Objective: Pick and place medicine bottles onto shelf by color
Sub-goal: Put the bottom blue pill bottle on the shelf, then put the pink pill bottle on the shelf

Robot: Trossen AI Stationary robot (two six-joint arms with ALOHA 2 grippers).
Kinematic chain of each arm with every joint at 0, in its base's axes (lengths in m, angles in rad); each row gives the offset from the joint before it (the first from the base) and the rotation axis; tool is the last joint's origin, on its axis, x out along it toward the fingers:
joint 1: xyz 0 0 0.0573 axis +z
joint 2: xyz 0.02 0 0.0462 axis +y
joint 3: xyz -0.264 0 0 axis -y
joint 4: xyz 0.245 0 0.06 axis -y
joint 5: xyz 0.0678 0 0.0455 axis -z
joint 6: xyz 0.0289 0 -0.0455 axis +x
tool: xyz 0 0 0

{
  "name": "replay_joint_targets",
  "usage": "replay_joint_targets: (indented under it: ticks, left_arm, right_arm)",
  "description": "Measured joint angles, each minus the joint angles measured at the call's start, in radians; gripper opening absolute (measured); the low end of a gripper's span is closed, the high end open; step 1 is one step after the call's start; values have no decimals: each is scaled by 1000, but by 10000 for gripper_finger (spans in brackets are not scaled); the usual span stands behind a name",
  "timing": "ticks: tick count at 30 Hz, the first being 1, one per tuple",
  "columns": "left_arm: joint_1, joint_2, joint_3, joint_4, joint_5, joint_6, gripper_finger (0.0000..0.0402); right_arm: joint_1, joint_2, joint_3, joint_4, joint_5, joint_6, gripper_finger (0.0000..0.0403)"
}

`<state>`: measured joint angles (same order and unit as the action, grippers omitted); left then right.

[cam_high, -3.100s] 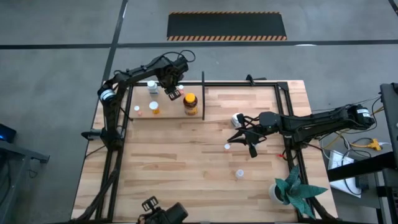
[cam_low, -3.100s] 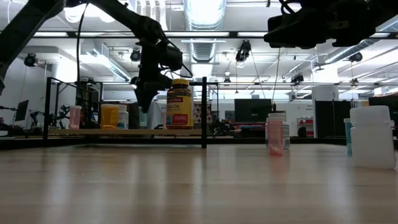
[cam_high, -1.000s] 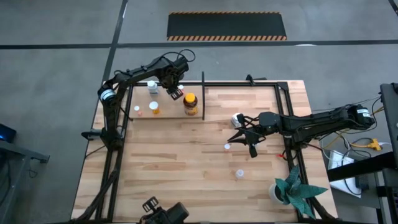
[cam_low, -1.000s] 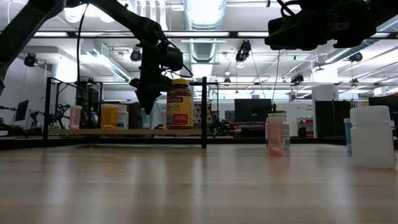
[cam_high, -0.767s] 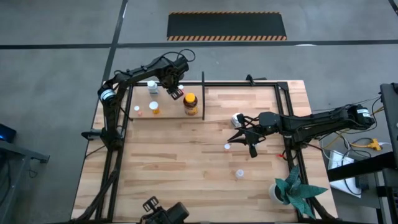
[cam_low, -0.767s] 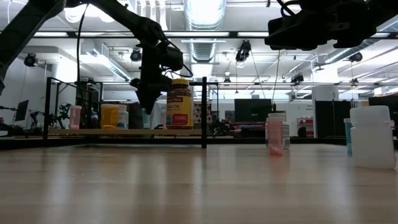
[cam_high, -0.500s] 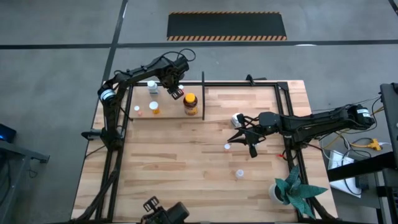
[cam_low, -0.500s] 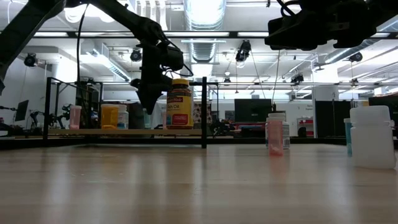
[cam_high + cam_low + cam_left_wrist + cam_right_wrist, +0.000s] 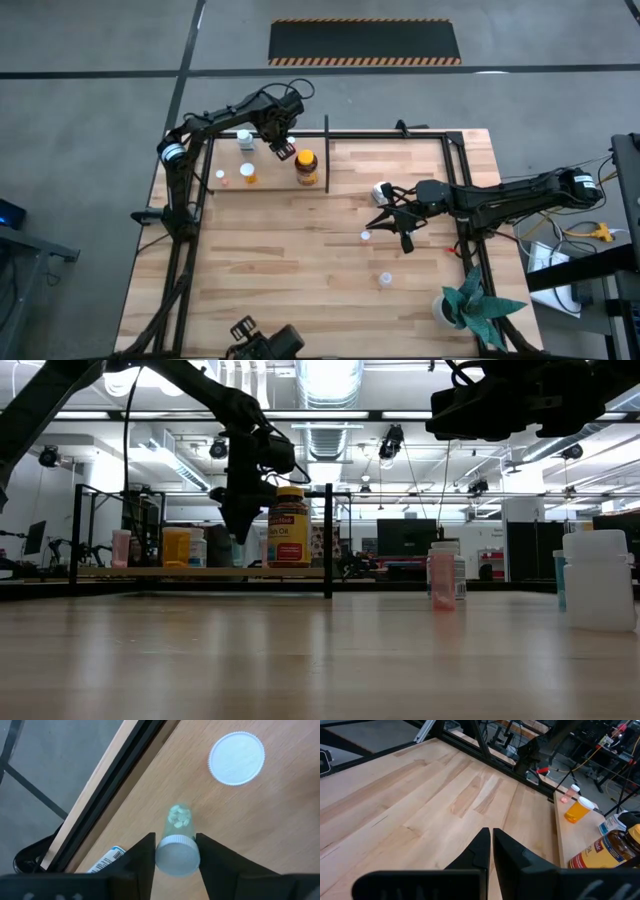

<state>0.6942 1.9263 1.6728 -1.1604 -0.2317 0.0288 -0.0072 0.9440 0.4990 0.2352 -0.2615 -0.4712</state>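
My left gripper (image 9: 176,851) hangs over the shelf (image 9: 262,187) at the table's far left, pointing down, part open around a small pale blue medicine bottle (image 9: 177,842) with a white cap. Next to it on the board stand a white-capped bottle (image 9: 236,758), an orange bottle (image 9: 249,175) and the large amber jar (image 9: 306,168). My right gripper (image 9: 490,846) is shut and holds nothing, level above the table's right middle (image 9: 392,212). Small bottles (image 9: 366,236) (image 9: 385,280) stand loose on the table. My left gripper has the pale blue bottle's white cap (image 9: 176,856) between its two fingers, one on each side. The fingers come from above, pointing steeply down. The bottle stands upright with its bottom (image 9: 178,817) on the shelf's wooden board.
A white bottle (image 9: 381,190) stands just beyond my right gripper. The shelf's black divider post (image 9: 328,540) rises to the right of the amber jar. A potted green plant (image 9: 470,305) sits at the near right corner. Black frame tubes (image 9: 465,210) run along the table's edges.
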Motion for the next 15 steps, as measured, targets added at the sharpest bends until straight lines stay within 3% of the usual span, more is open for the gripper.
replay_joint_targets:
  ticks: [7,15]
  left_arm:
    - [0,0,-21,2,0,0,165]
    - [0,-3,-30,0,-21,10,171]
  right_arm:
    - [0,0,0,0,0,0,12]
    - [0,0,0,0,0,0,12]
